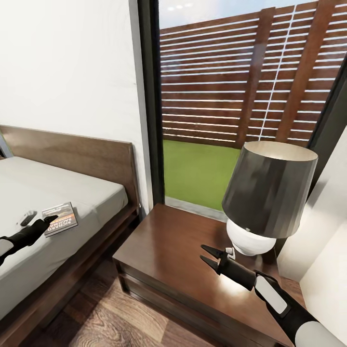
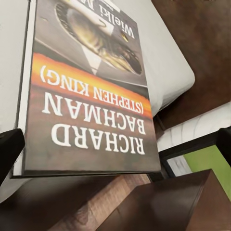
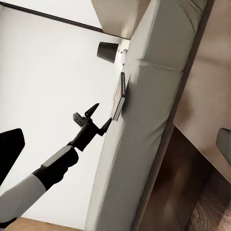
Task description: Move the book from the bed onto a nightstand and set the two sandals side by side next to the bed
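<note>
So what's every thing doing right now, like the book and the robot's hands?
Book: lying flat on the bed, face up, not lifted.
Left tool: open, fingertips at the book's edge.
Right tool: open, holding nothing, over the nightstand.
Lamp: upright on the nightstand.

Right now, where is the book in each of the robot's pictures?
Head view: the book lies on the bed, lower left, with the left gripper at its edge.
Left wrist view: the book is seen very close, its lettering upside down.
Right wrist view: the book shows edge-on against the mattress, just past the left gripper.
Shared landmark: the grey mattress.
</note>
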